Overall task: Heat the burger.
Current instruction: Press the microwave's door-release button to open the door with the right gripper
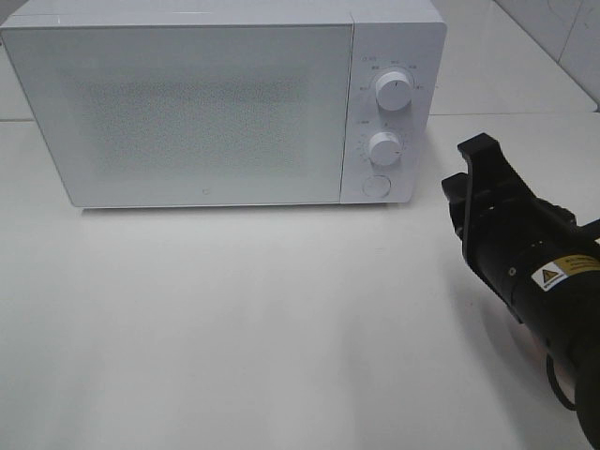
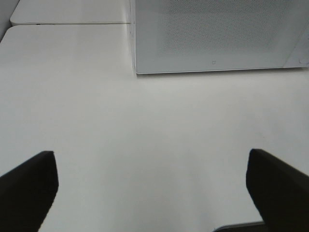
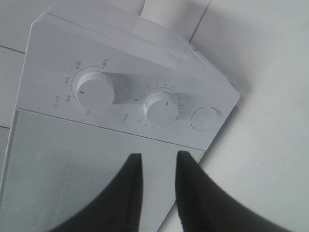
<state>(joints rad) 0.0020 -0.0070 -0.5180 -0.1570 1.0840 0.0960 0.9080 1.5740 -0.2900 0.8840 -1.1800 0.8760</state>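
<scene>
A silver-grey door and a whitish control strip front the microwave (image 1: 206,112), which is set at the 12 o'clock side of the pale table (image 1: 281,328) with its frosted door (image 1: 187,112) shut. The burger is not seen in any view; whether it lies behind that door cannot be told, since nothing can be made out through the panel. On the control strip at the 3 o'clock end of the oven's face, an upper knob (image 1: 394,91) is placed at 12 o'clock, a lower timer-like knob (image 1: 385,148) at the centre, and a round button (image 1: 376,186) at 6 o'clock. The right gripper (image 1: 466,167) is held at 3 o'clock of the table, near the strip but apart from it; its fingers are drawn close with only a slim gap, and nothing is grasped. The left gripper (image 2: 150,159) is spread wide and empty above bare tabletop at about 7 o'clock of the oven. A dial turn is judged to be the step in hand. Trouble could be caused by the narrow gap, which looks slimmer than either knob, so a knob might be shoved rather than clasped. The button could be struck by a low approach, and the oven could be slid backward on the smooth table by a hard push. An empty oven would be run if the burger is not inside.
</scene>
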